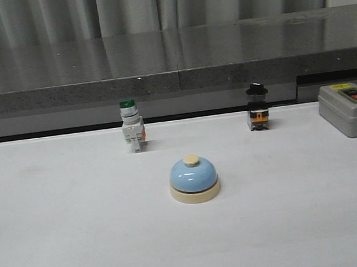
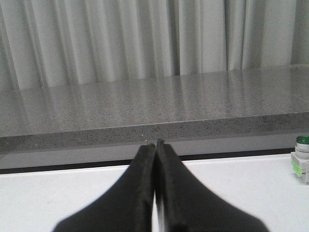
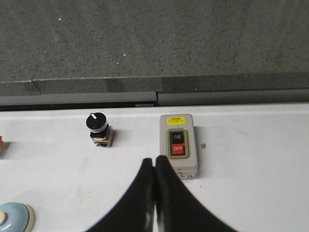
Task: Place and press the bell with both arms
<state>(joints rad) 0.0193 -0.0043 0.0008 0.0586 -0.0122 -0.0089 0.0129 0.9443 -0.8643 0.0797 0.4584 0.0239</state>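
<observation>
The light-blue bell (image 1: 194, 178) with a cream base and cream button stands upright on the white table (image 1: 61, 237), near the middle. Its edge shows at the corner of the right wrist view (image 3: 14, 217). Neither arm shows in the front view. My left gripper (image 2: 155, 143) is shut and empty, raised over the table's left part and facing the grey ledge. My right gripper (image 3: 154, 160) is shut and empty, above the table just in front of the grey box, to the right of the bell.
A green-capped white push-button switch (image 1: 132, 126) stands behind the bell to the left; it also shows in the left wrist view (image 2: 301, 159). A black knob switch (image 1: 257, 107) stands behind to the right. A grey box with a red OFF button (image 3: 178, 143) lies at the right edge. A grey stone ledge (image 1: 171, 70) runs along the back.
</observation>
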